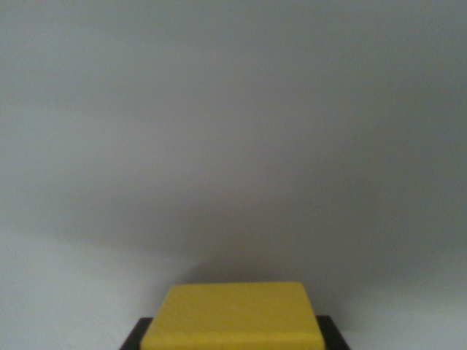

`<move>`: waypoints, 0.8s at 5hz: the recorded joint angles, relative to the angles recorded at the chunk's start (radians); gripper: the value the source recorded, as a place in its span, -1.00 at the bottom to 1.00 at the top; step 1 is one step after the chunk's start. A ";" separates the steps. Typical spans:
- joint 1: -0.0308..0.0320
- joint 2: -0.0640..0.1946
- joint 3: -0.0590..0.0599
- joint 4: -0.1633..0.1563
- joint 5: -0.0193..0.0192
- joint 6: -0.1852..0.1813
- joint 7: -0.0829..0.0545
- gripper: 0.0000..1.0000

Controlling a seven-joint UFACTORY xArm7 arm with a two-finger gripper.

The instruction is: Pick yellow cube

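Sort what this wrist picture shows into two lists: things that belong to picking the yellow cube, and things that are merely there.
Belongs to the job:
- yellow cube, at the bottom edge, middle
- dark gripper parts showing at either side of the cube; whether they clamp it cannot be told

Merely there:
- plain grey surface filling the rest of the picture; nothing else lies on it in view

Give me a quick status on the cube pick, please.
End effector tips dark, flanking yellow cube at frame bottom; grip unconfirmed. Grey surface ahead, nothing in the way.
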 joint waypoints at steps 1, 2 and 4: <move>-0.0003 -0.006 0.000 0.011 0.0007 0.017 0.000 1.00; -0.0003 -0.006 0.000 0.011 0.0007 0.017 0.000 1.00; -0.0007 -0.014 -0.001 0.025 0.0016 0.039 0.000 1.00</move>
